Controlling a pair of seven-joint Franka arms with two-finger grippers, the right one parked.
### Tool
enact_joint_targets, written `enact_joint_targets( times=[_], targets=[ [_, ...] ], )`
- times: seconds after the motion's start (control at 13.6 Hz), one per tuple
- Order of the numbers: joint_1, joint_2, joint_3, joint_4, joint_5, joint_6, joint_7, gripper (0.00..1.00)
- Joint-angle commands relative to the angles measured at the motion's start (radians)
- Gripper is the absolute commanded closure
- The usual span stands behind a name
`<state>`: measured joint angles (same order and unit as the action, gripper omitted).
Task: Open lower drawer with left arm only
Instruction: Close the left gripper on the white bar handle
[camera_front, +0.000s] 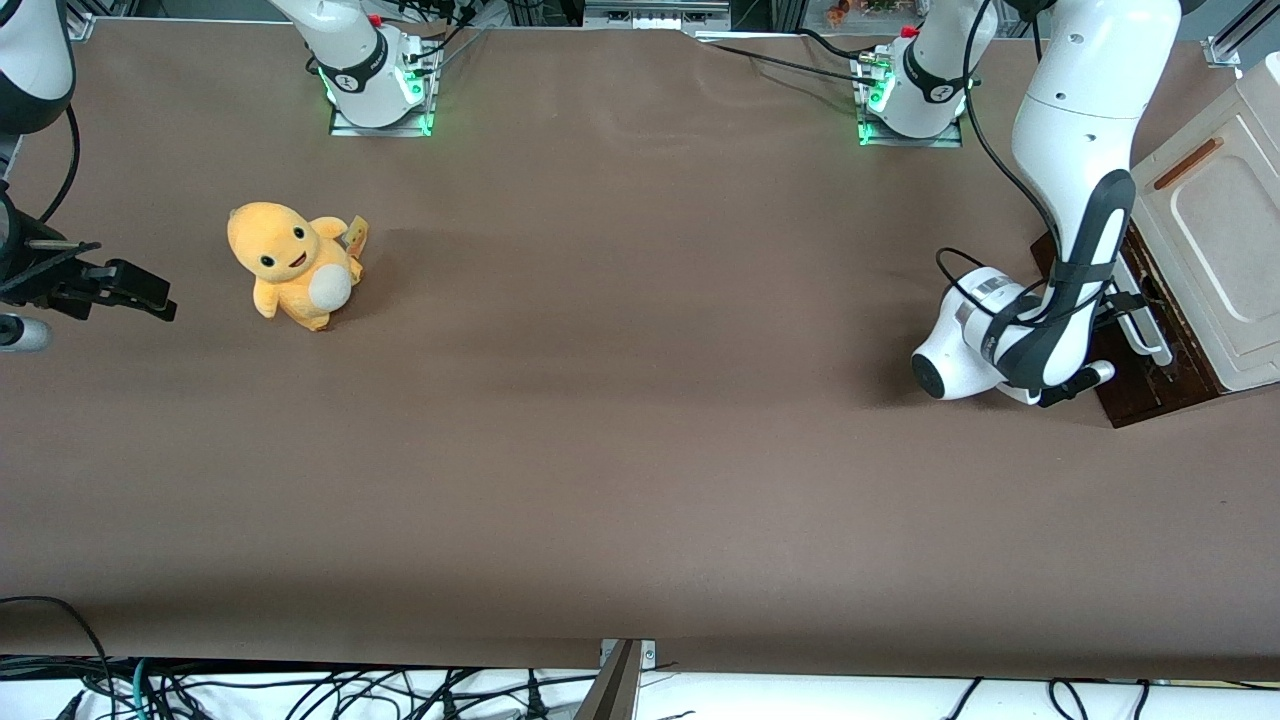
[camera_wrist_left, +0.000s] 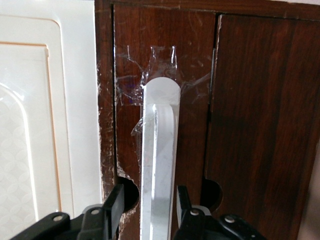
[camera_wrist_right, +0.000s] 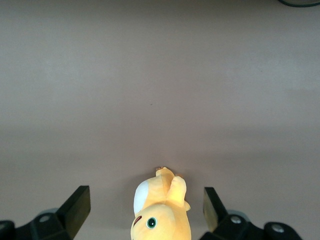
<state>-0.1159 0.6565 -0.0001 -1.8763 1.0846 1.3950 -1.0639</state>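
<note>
The lower drawer (camera_wrist_left: 192, 145) shows its dark brown front, with a white bar handle (camera_wrist_left: 160, 150) taped onto it. Its front lies level with the neighbouring dark panel (camera_wrist_left: 265, 125), with only a thin seam between them. My left arm's gripper (camera_wrist_left: 150, 192) is open and straddles the handle, one black finger (camera_wrist_left: 114, 200) on each side with a small gap to the bar. In the front view the left arm (camera_front: 1070, 200) reaches down to the drawer front (camera_front: 1150, 395) at the working arm's end of the table, and the gripper (camera_front: 1135, 310) is at the handle.
A pale cream panel (camera_front: 1220, 230) with an orange-brown strip tops the cabinet beside the drawer front. A yellow plush toy (camera_front: 295, 262) sits on the brown table (camera_front: 640, 420) toward the parked arm's end. Cables hang along the table's near edge.
</note>
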Motion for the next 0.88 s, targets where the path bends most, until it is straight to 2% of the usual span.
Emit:
enact_joint_targets(
  times=[0.0,0.29,0.59,0.81],
  targets=[
    [0.012,-0.014,-0.006,-0.003,0.029,0.002,0.018,0.58],
    [0.012,-0.011,-0.006,-0.003,0.026,0.002,0.013,0.76],
    [0.012,-0.008,-0.006,-0.001,0.026,0.004,0.013,0.79],
    [0.012,-0.008,-0.006,-0.001,0.024,0.004,0.013,0.88]
  ],
)
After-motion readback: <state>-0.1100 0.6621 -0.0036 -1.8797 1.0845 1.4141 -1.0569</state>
